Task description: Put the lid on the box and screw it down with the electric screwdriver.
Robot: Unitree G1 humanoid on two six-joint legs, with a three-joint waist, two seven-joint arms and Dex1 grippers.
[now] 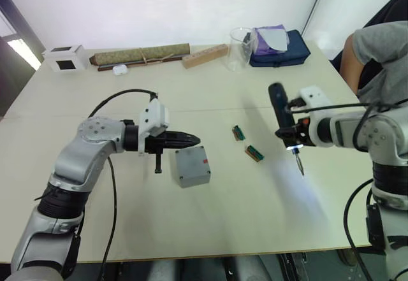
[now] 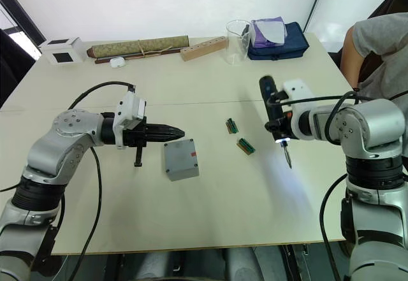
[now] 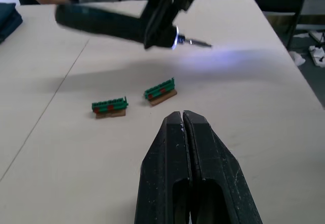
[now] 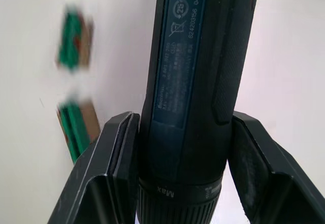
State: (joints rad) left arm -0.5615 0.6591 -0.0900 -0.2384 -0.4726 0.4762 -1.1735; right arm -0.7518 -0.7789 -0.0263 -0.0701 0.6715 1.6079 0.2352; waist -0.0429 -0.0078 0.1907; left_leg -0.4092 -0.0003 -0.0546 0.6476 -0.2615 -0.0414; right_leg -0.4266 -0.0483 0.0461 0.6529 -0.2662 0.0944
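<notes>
Right wrist view: right tool [image 4: 177,153] clamps electric screwdriver [image 4: 203,56], label legible.

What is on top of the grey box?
A grey lid with a small red mark covers the box. Whatever is inside is hidden. The left gripper, shut, hovers beside it.

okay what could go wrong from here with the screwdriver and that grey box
The electric screwdriver, clamped in the right gripper, is lit with its bit bare above the table; a low pass toward the box might knock the two green boards. The shut left gripper, beside the box, might nudge it.
</notes>
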